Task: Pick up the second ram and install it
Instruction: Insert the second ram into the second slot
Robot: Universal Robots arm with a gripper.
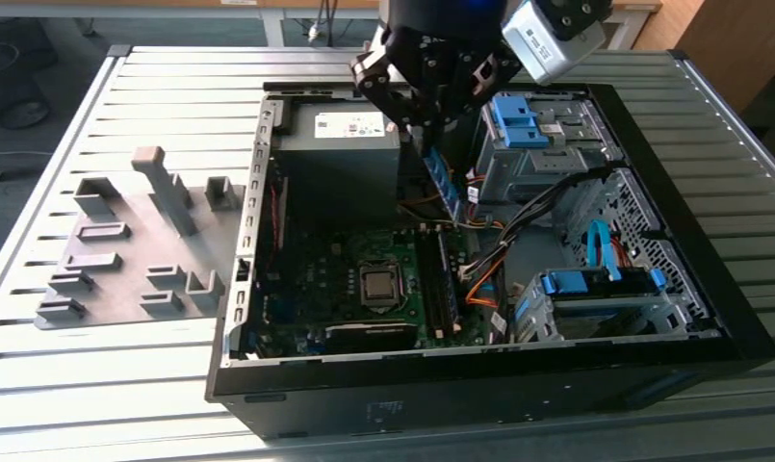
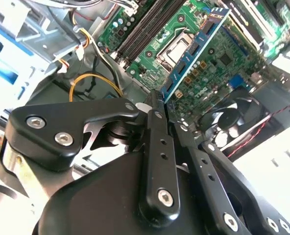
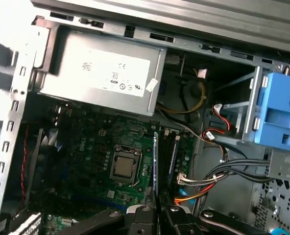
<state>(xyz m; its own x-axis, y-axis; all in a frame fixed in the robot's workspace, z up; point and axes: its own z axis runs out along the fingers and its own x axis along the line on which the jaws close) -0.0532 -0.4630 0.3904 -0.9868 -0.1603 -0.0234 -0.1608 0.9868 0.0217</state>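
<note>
Gripper clamped on the ram. I see the stick hanging on edge below the fingers, long side running downward, over the open case. In the first wrist view it shows above the motherboard, between the CPU socket and the black slots, not seated. Power supply sits at the case's far edge, just beside the fingers. Grey holder lies on the table, right next to the case, toward the exterior view's left.
</note>
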